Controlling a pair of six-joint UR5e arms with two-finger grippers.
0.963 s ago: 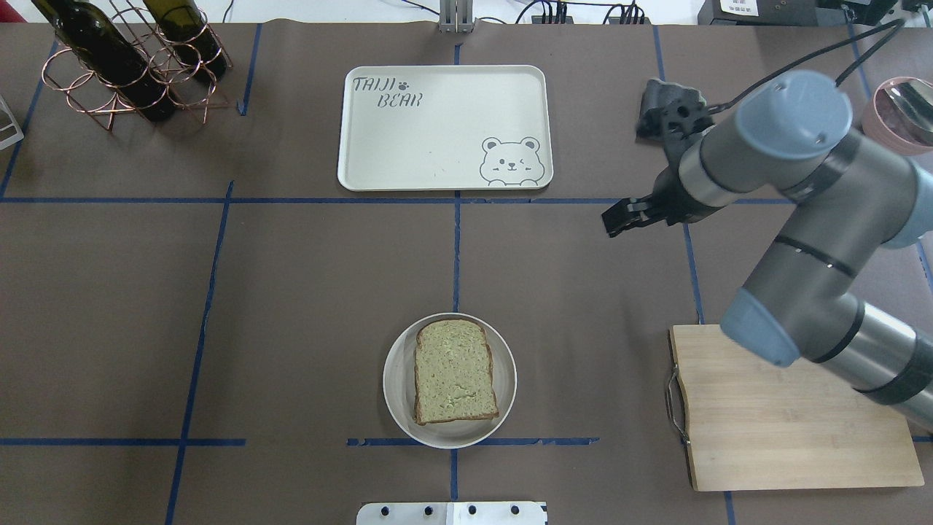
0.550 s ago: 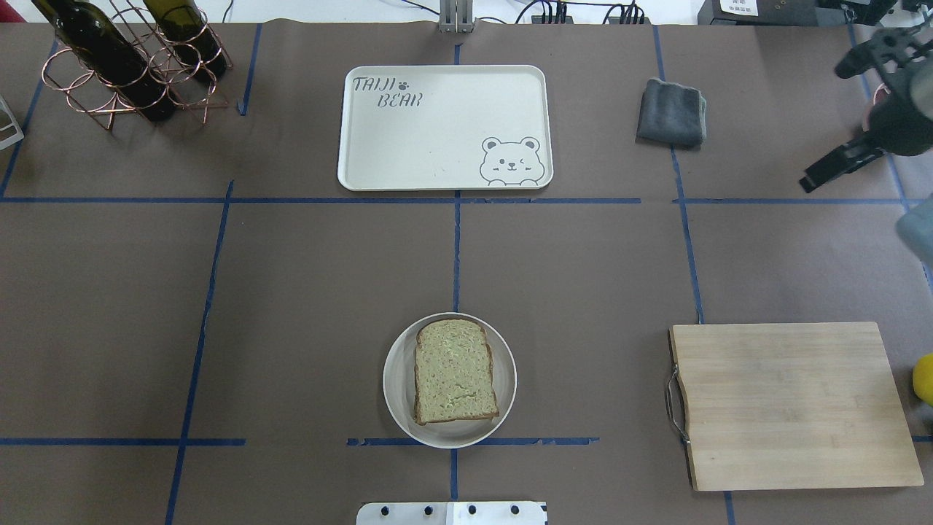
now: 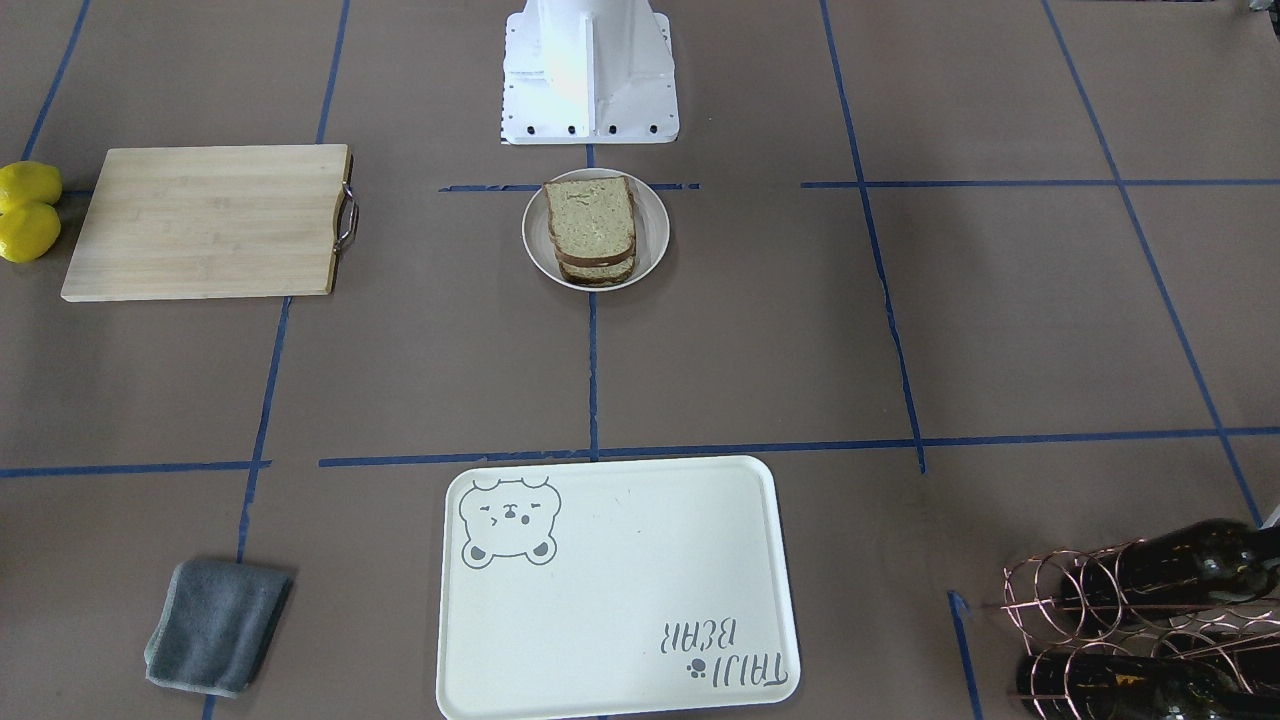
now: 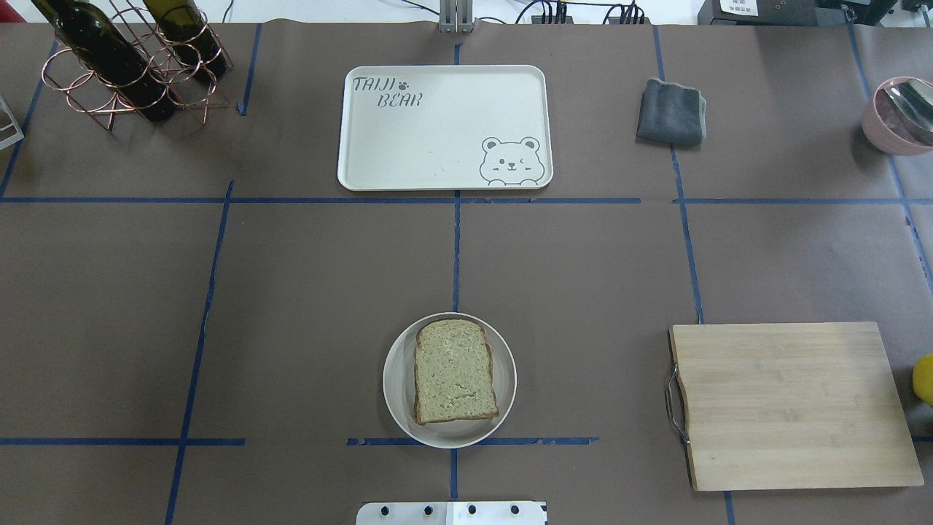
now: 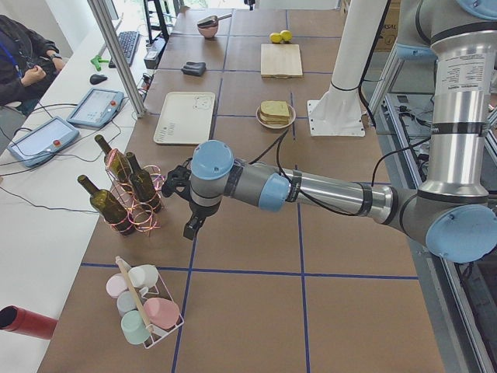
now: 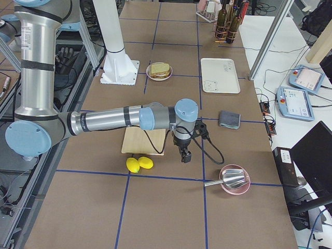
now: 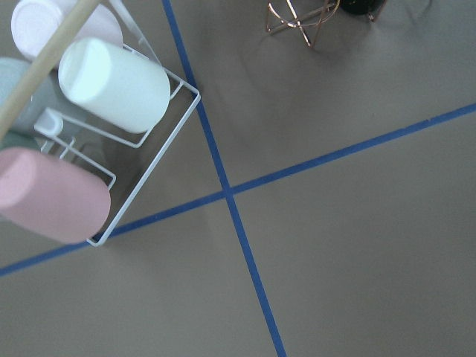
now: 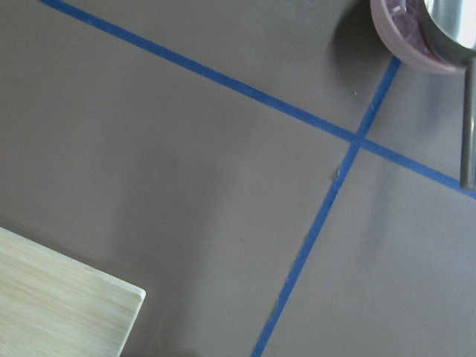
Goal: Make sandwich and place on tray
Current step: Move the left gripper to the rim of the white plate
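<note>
One sandwich (image 4: 455,372) lies lengthwise toward the one tray (image 4: 437,138), round top first. My left pincer (image 5: 191,228), right pincer (image 6: 185,155): I cannot tell.

Brown paper-covered table (image 4: 306,292), blue tape grid (image 4: 457,248)

The brown table (image 4: 291,292) is lined with blue tape (image 4: 457,248). From the tray (image 4: 437,124), a grey cloth (image 4: 670,111) is laid toward the robot's right, a bottle rack (image 4: 131,69) toward its left.
</note>
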